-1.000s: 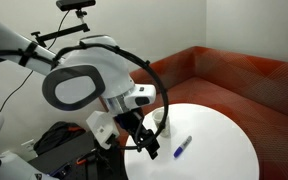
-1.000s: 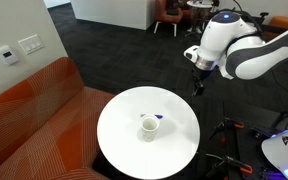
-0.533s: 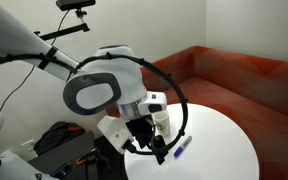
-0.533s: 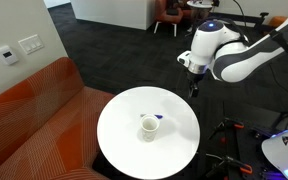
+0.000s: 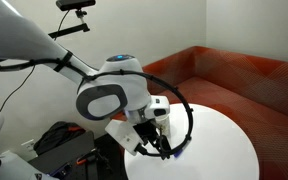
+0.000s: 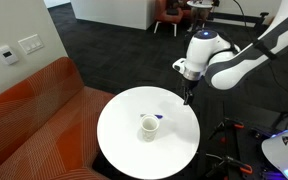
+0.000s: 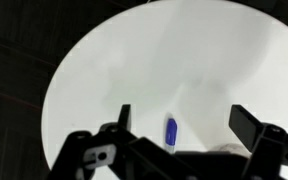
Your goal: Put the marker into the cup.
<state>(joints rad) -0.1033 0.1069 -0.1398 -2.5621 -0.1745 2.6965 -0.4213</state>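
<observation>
The marker (image 7: 171, 130) lies flat on the round white desk (image 7: 114, 60), just beside the upright cup (image 6: 148, 127) in an exterior view. In the wrist view the jaws hang above the marker, spread wide to either side of it and holding nothing.

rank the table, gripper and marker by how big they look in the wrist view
1. table
2. gripper, though it looks big partly because it sits closest to the camera
3. marker
</observation>
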